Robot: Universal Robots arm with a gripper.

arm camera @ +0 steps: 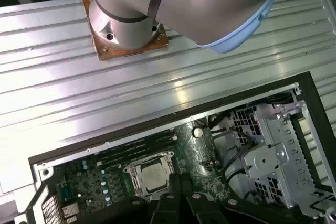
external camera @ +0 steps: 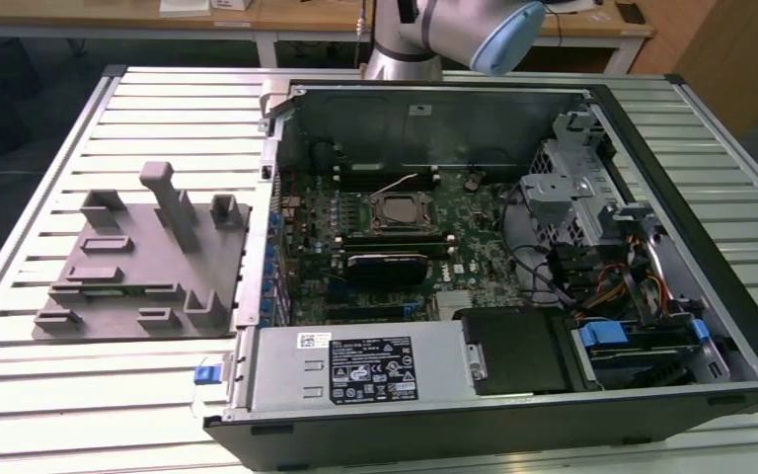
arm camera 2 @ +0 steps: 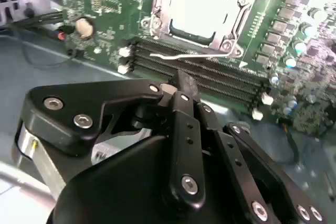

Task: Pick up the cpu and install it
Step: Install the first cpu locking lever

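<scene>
The cpu, a square chip with a silvery top, lies flat in the motherboard socket inside the open computer case. In both wrist views the cpu sits framed by the socket's metal bracket. My gripper hovers above the memory slots just beside the socket, apart from the chip. Its black fingers are shut together with nothing between them.
A grey plastic fixture tray with upright posts stands on the ribbed table at the exterior view's left. The case holds a power supply, a drive cage and cables. The arm's base stands behind the case.
</scene>
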